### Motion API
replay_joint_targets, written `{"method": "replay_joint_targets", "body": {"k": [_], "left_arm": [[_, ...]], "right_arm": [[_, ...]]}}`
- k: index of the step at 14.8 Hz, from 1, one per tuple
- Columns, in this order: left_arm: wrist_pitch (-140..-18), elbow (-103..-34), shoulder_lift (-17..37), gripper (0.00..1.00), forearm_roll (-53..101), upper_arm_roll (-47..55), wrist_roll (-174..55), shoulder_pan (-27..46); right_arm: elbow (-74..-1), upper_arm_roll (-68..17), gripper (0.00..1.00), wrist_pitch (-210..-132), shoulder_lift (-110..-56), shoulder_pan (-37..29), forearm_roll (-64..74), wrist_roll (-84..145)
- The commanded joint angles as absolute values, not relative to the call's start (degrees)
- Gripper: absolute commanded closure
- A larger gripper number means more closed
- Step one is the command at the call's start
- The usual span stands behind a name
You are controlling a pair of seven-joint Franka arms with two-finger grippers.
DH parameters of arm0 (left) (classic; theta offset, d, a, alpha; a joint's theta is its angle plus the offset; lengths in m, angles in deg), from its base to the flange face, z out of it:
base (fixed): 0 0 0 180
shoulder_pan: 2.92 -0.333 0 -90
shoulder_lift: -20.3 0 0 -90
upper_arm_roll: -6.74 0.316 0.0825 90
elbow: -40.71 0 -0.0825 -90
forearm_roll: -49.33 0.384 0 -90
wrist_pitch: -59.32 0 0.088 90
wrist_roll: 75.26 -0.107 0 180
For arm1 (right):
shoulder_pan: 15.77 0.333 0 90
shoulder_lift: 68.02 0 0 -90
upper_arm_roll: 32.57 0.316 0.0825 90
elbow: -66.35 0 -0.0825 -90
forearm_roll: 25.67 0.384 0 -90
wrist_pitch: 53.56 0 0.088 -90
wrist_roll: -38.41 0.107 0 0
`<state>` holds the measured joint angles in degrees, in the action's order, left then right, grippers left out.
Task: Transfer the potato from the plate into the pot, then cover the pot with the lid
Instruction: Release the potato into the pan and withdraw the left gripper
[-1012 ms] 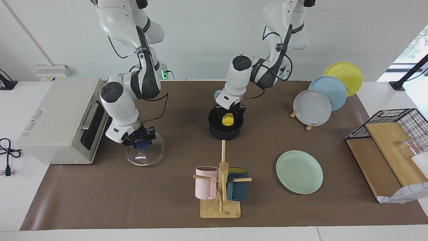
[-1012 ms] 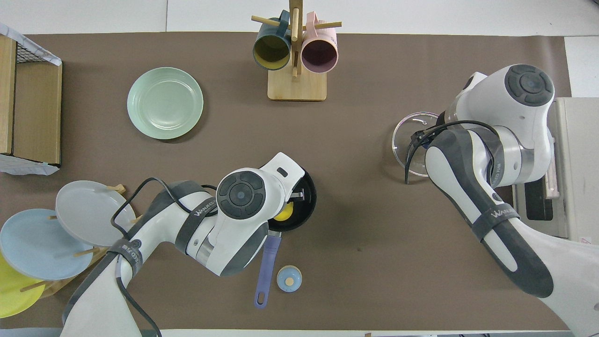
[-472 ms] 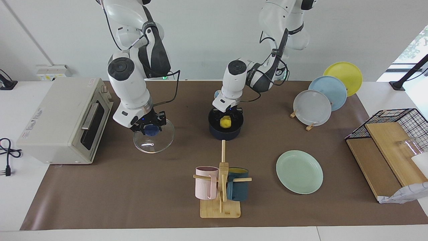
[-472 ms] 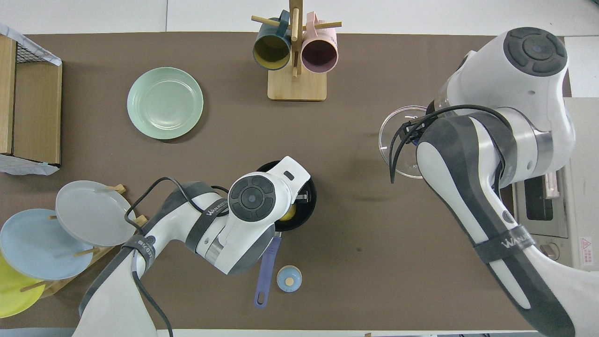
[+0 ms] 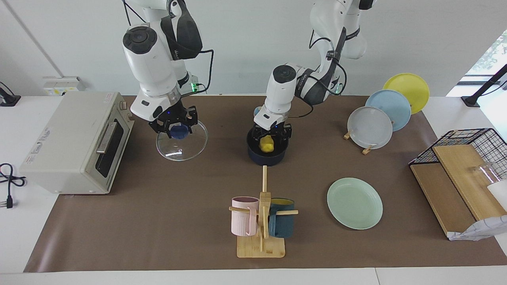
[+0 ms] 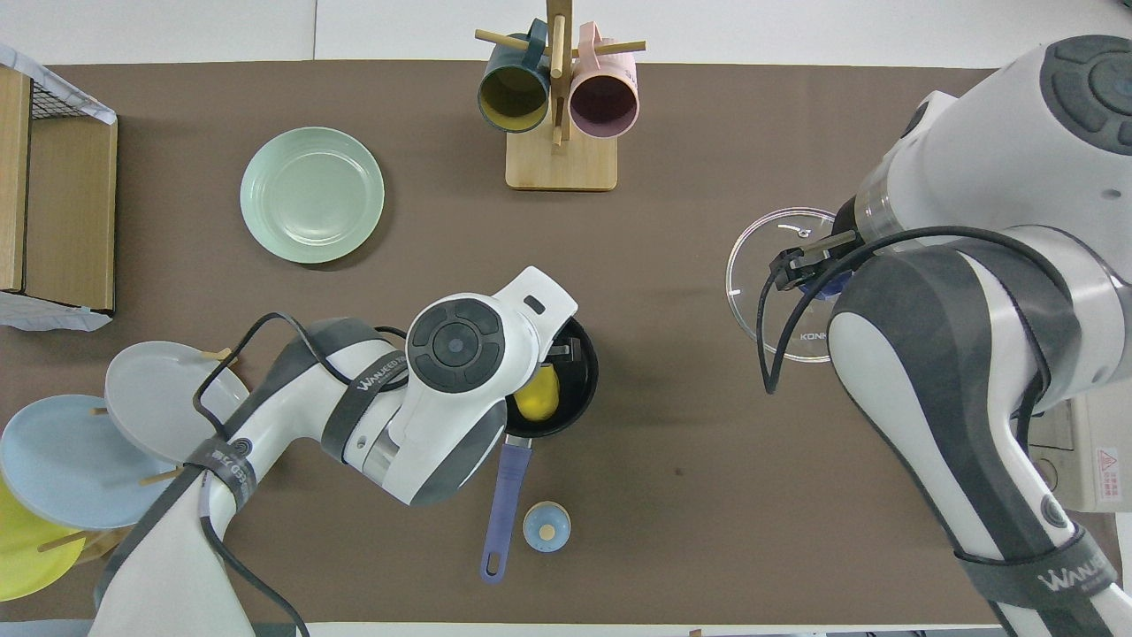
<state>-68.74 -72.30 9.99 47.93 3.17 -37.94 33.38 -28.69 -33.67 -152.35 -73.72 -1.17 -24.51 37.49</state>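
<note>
The yellow potato (image 5: 267, 143) lies in the dark blue pot (image 5: 267, 159), and shows there in the overhead view too (image 6: 537, 395). My left gripper (image 5: 272, 136) is just over the pot, open, its fingers spread to either side of the potato. My right gripper (image 5: 178, 127) is shut on the blue knob of the glass lid (image 5: 182, 144) and holds it up above the mat, toward the right arm's end from the pot. The lid also shows in the overhead view (image 6: 771, 265). The mint-green plate (image 5: 355, 203) lies bare, farther from the robots than the pot.
A mug rack (image 5: 261, 221) stands farther out than the pot. A toaster oven (image 5: 75, 142) is at the right arm's end. Upright plates (image 5: 370, 127) and a wire basket with boards (image 5: 459, 174) are at the left arm's end. A small bell (image 6: 546, 526) sits beside the pot's handle (image 6: 500, 513).
My right gripper has lifted the lid off the mat and carried it nearer the robots. My left gripper has lowered the potato into the pot, let it go and risen slightly.
</note>
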Motion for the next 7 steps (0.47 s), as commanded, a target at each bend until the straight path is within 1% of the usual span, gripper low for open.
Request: {"method": "replay_joint_targets", "body": {"k": [1, 2, 4, 7], "left_arm": [[-58.57, -65.67, 13.61, 0.00, 48.81, 3.13, -41.76, 28.92], [-55.24, -62.86, 14.92, 0.00, 48.81, 3.22, -42.73, 27.07], [-49.17, -58.28, 17.65, 0.00, 48.72, 3.22, -47.63, 21.72], [-41.51, -55.01, 21.08, 0.00, 48.72, 3.40, -58.78, 13.64]], "right_arm": [[-29.63, -33.45, 1.00, -152.08, -72.23, -1.36, -23.91, 39.54], [-30.07, -33.36, 1.00, -153.13, -72.15, -0.92, -23.82, 41.29], [-30.42, -33.10, 1.00, -155.86, -72.58, 3.10, -23.82, 45.59], [-29.29, -33.01, 1.00, -159.81, -75.38, 10.21, -23.82, 57.00]]}}
